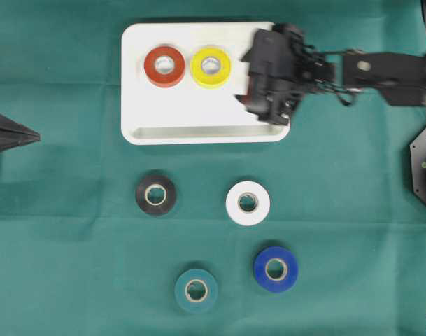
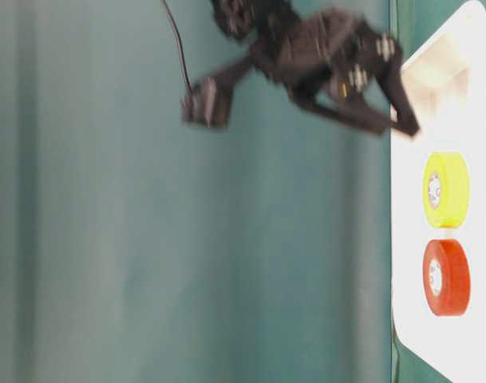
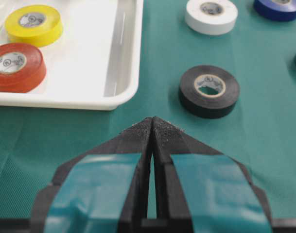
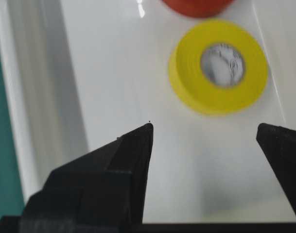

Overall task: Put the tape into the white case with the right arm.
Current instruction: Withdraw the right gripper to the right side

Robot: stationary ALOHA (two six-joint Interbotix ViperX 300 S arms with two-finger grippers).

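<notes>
The white case lies at the back of the table with a red tape and a yellow tape lying flat side by side in it. My right gripper hovers over the case's right part, blurred, just right of the yellow tape. In the right wrist view that gripper is open with nothing between its black fingers; the yellow tape lies free ahead of the tips. My left gripper is shut and empty, at the table's left edge.
On the green cloth in front of the case lie a black tape, a white tape, a teal tape and a blue tape. The case's raised rim stands between them and the case floor.
</notes>
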